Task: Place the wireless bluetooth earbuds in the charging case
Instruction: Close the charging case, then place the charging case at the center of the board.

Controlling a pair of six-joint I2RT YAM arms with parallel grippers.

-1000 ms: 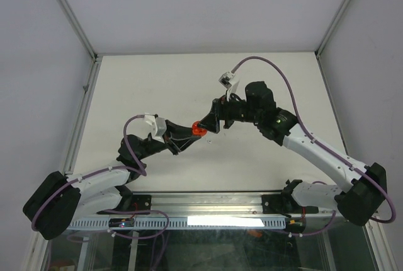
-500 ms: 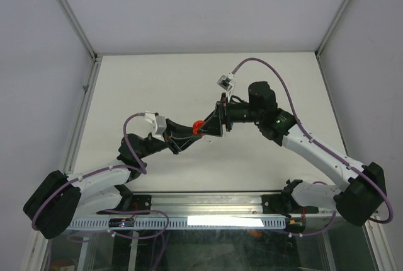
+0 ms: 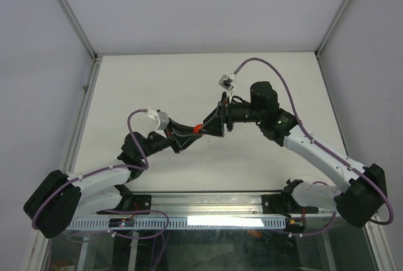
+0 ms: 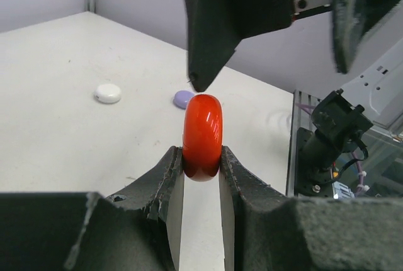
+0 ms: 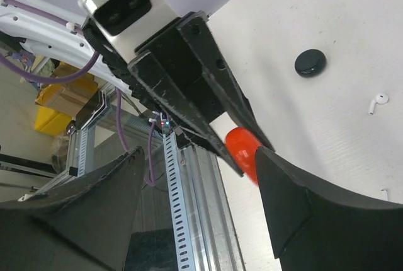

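Right gripper (image 3: 208, 129) has neared the red case (image 4: 202, 135) pinched between left gripper's (image 4: 201, 165) fingers (image 4: 169, 179).

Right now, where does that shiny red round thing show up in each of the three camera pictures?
Top view: the red case is a small dot near the middle, where the two arms meet.
Left wrist view: dead centre, standing on edge, pinched by the left claw.
Right wrist view: lower middle, partly hidden by black fingers.
Shared landmark: the left claw gripping it shows in all three.
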